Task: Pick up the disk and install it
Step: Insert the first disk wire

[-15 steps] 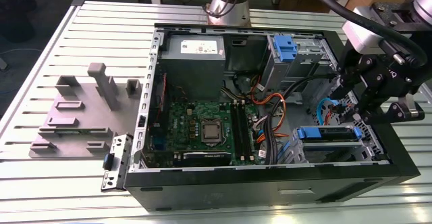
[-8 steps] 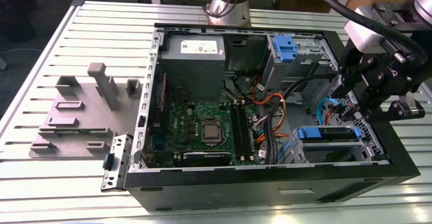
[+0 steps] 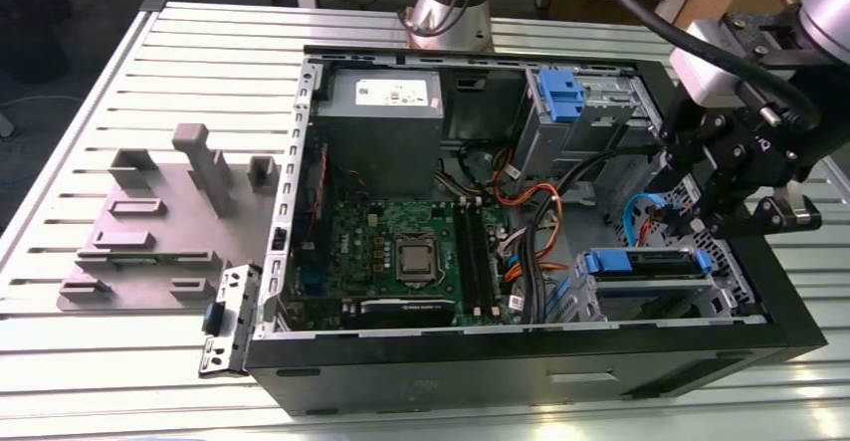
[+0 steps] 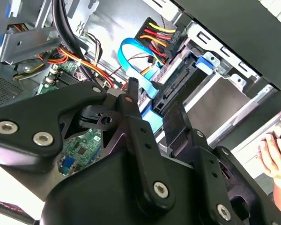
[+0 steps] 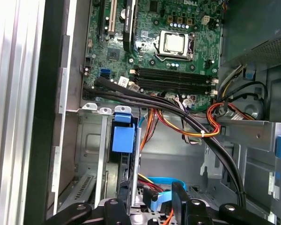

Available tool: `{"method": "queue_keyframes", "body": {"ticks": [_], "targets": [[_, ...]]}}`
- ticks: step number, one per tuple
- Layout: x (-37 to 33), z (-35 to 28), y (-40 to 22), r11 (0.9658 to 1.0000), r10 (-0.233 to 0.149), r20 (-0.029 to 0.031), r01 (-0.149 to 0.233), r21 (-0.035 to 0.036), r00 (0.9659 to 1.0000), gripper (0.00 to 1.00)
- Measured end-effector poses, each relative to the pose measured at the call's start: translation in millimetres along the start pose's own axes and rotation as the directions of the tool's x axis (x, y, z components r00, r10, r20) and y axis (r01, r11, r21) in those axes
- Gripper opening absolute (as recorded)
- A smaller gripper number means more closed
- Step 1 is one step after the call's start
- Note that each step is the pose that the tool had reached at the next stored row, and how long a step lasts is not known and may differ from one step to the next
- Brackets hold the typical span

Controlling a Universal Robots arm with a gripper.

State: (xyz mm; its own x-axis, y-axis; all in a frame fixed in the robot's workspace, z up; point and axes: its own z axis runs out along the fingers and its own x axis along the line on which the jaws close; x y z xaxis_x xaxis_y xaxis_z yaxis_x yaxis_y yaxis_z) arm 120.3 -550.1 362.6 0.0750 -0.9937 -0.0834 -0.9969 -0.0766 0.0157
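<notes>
The disk [image 3: 647, 264], edged by its blue carrier, sits in the drive cage at the case's front corner, on the exterior view's right. In the first wrist view its blue handle [image 5: 123, 137] stands up out of the metal bay. The second wrist view shows its dark connector end [image 4: 178, 83] with cables near it. My gripper [image 3: 714, 217] hangs just above and beside that cage, over the case's edge on the exterior view's right. Its black fingers [image 4: 131, 101] stand apart, open, with nothing between them.
The open computer case [image 3: 531, 361] lies on a slatted table. Inside are a grey power-supply box [image 3: 378, 112], a green motherboard [image 3: 398, 252], an upper bay with a blue carrier [image 3: 558, 93] and orange and black cables [image 3: 531, 207]. A grey fixture [image 3: 159, 222] lies beside it. A person's hand [image 4: 274, 152] shows outside the case.
</notes>
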Motion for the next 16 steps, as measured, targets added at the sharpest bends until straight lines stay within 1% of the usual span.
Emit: {"method": "queue_keyframes", "body": {"ticks": [5, 16], "targets": [[-0.7, 8.2, -0.3, 1.0, 0.0, -0.0001, 0.0, 0.0, 1.0, 0.48], [-0.6, 8.8, -0.3, 1.0, 0.0, -0.0002, 0.0, -0.0001, 1.0, 0.48]]}}
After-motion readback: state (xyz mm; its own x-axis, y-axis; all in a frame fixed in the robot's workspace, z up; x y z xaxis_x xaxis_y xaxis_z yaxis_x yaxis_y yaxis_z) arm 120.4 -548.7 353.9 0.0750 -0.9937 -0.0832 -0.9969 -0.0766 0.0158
